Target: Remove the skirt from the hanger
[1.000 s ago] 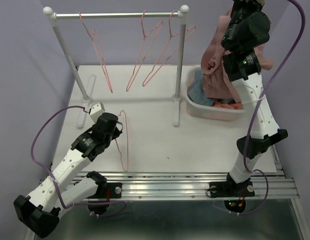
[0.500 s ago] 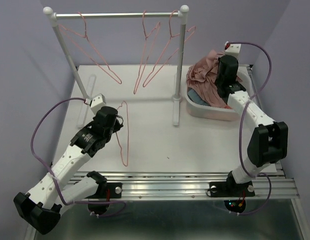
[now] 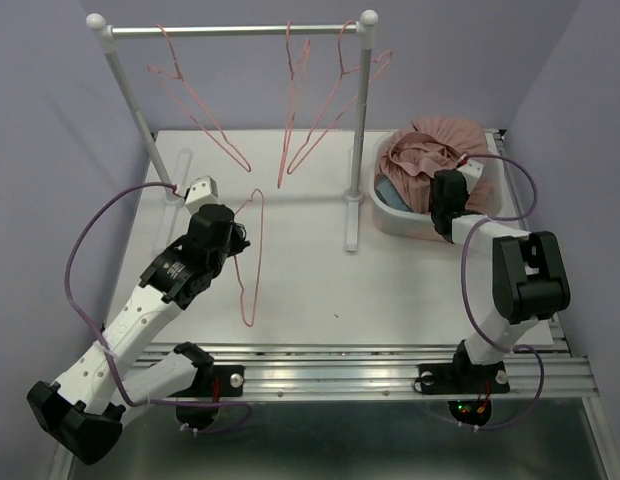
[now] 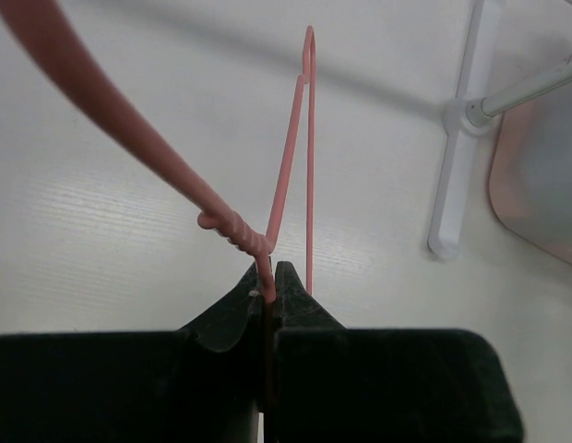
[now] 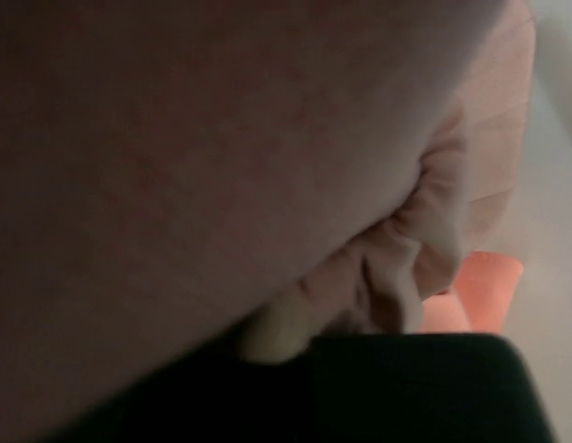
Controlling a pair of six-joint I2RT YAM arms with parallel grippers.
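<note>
Clamping the hanger [image 4: 232, 233] tight in the left gripper [image 4: 268, 288] looked safe, but the right gripper [image 3: 446, 186], its opening hidden by the skirt [image 3: 435, 150], might drag cloth from the bin [image 3: 395, 218].

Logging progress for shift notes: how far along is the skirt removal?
Done: the hanger is bare, pinched at its neck by the left gripper; the skirt lies in the bin. In hand: the right gripper sits against it, grip unclear. Left: likely release and withdrawal.

Top view overlooks the table [image 3: 390, 290]; 2 wrist views sit close, left sharing the hanger [image 4: 234, 232].
</note>
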